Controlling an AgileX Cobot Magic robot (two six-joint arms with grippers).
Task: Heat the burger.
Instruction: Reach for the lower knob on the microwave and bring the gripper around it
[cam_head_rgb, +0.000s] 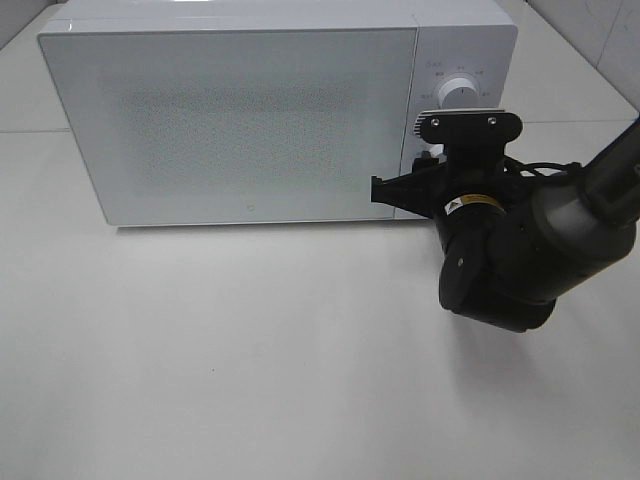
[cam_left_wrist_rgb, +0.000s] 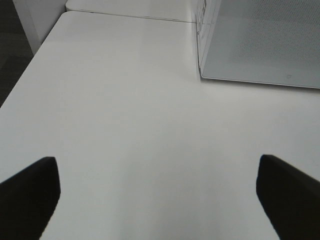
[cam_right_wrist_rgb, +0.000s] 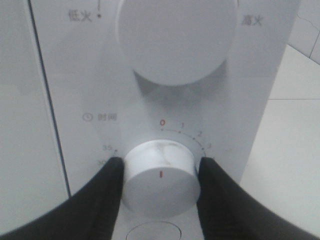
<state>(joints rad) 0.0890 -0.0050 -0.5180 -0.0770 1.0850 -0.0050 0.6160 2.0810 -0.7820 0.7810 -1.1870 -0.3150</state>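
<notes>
- Writing on the control panel (cam_right_wrist_rgb: 75, 75), right wrist view: "低火" left of the upper knob (cam_right_wrist_rgb: 175, 40) and "高火" right of it.
- Lower down there is a clock icon with "时间". The dial scale reads a red 0, then 1, 2, 3 on the right, with 35 and 30 on the left.
- The timer knob (cam_right_wrist_rgb: 160, 177) is white with a short red mark on its face. The mark points up in this view, toward the red 0.
- No brand name is readable in any view.
- The microwave (cam_head_rgb: 240, 110) is white and sits at the far side of the surface (cam_head_rgb: 250, 350). Its door (cam_head_rgb: 230, 120) is shut and its speckled panel is not see-through. The control panel is at the right end.
- The right gripper (cam_right_wrist_rgb: 161, 167) is at the control panel, with its jaws partly closed around the timer knob. The black fingers (cam_right_wrist_rgb: 107, 190) sit one on each side and appear to touch the knob's rim on both sides.
- The right arm (cam_head_rgb: 520, 250) reaches in from the right. In the exterior view its camera mount hides the fingertips.
- The left gripper (cam_left_wrist_rgb: 157, 175) has its jaws wide apart, with nothing between them and touching nothing. It hangs over the bare surface (cam_left_wrist_rgb: 125, 100), with the microwave's (cam_left_wrist_rgb: 260, 40) near-left corner farther ahead.
- Burger: no view shows it, so I cannot tell where it is.
</notes>
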